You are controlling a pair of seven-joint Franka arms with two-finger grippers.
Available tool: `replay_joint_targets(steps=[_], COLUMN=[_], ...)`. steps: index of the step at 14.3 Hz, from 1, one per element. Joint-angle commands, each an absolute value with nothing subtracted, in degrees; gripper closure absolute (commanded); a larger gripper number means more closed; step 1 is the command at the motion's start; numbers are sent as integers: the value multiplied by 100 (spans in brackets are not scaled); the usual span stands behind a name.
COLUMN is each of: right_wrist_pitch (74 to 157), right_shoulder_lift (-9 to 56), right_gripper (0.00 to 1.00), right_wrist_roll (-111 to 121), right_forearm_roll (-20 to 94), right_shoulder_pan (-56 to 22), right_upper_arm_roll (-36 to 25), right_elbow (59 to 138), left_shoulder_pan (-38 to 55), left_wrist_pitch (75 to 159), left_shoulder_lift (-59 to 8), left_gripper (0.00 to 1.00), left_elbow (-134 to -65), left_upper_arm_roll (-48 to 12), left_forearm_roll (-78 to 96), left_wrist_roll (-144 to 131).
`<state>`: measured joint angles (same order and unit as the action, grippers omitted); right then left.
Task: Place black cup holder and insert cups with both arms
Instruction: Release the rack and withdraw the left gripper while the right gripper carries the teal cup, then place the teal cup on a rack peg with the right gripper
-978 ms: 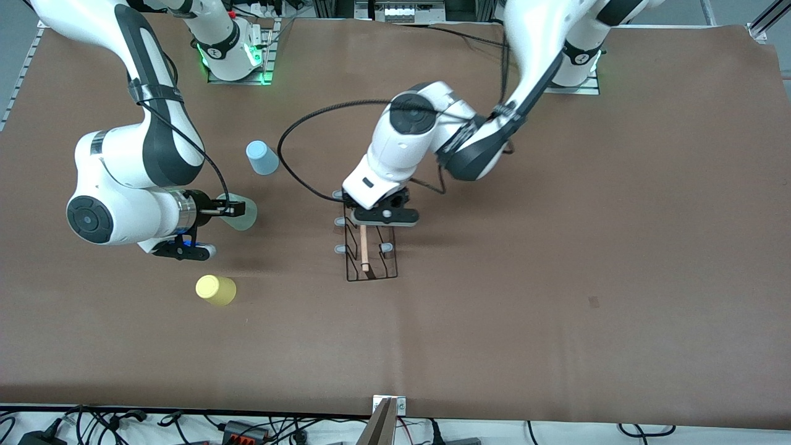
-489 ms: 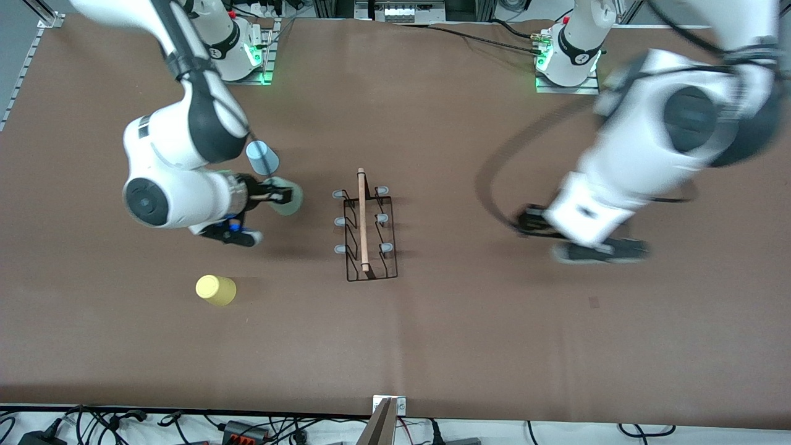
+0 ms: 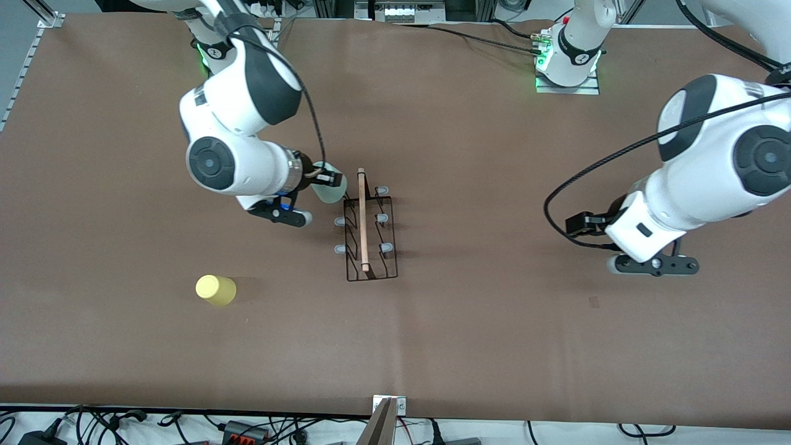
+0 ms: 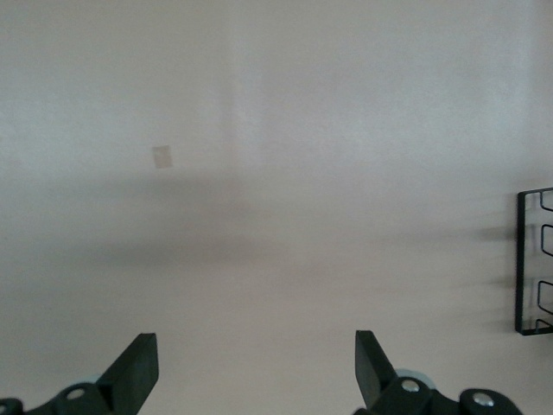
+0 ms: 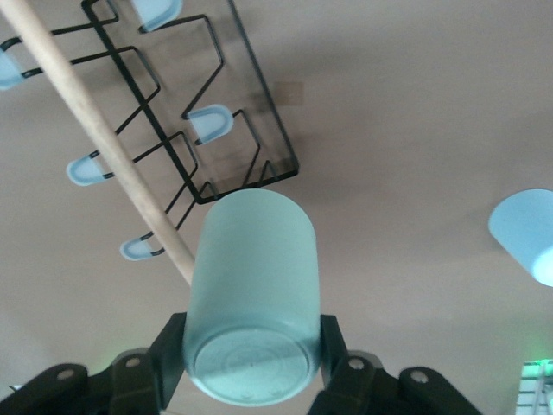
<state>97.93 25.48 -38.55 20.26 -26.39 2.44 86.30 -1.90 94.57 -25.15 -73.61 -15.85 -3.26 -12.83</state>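
Just beside the right gripper (image 3: 324,179) stands the black cup holder (image 3: 369,232), upright on the table (image 3: 469,334) and free; a second ago the left gripper (image 3: 581,224) was on its wooden handle. Now that gripper has let go and pulled away toward its own end of the table, fingers spread wide and empty over bare surface, well apart from the rack. So the placing looks finished, and I judge that inserting starts now. The right gripper has carried the mint green cup (image 5: 252,294), clamped in its fingers, from near the yellow cup (image 3: 215,290) up to the rack's farthest peg. Only the right wrist view shows the light blue cup (image 5: 524,233); the arm hides it from the front camera.
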Motion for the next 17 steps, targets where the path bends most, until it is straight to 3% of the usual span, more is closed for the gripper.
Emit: replay_joint_targets(steps=[1, 7, 9, 10, 11, 12, 15, 17], right_wrist_pitch=[9905, 9958, 10098, 10168, 10195, 10187, 10134, 10134], right_shoulder_lift=[2786, 3032, 3128, 3181, 3216, 3217, 3086, 3006], right_gripper=[80, 80, 80, 69, 17, 0, 0, 0], right_wrist_roll=[-3938, -3929, -3937, -3937, -3937, -3946, -4017, -3973], right_forearm_roll=[2118, 1969, 1969, 1969, 1934, 1899, 1890, 1872], right_shoulder_pan=[-2698, -2716, -2751, -2777, -2777, -2751, -2681, -2646], right_upper_arm_roll=[220, 211, 211, 220, 211, 194, 115, -279], right_elbow=[8543, 8552, 8552, 8552, 8552, 8543, 8456, 8228], left_shoulder_pan=[-527, -396, -404, -396, -387, -387, -334, -290], left_wrist_pitch=[9369, 9571, 9301, 9029, 8896, 8886, 8527, 8866], left_shoulder_lift=[-2321, -2153, -1874, -1715, -1549, -1355, -924, -626], left_gripper=[0, 0, 0, 0, 0, 0, 0, 0], left_elbow=[-7436, -7971, -8033, -8007, -7998, -8024, -8181, -8847], left_upper_arm_roll=[-1600, -713, -677, -677, -685, -677, -431, -431], left_forearm_roll=[-290, -44, -70, -114, -114, -114, -114, -114], left_wrist_roll=[-888, -28, 26, 26, 35, 26, 44, 53])
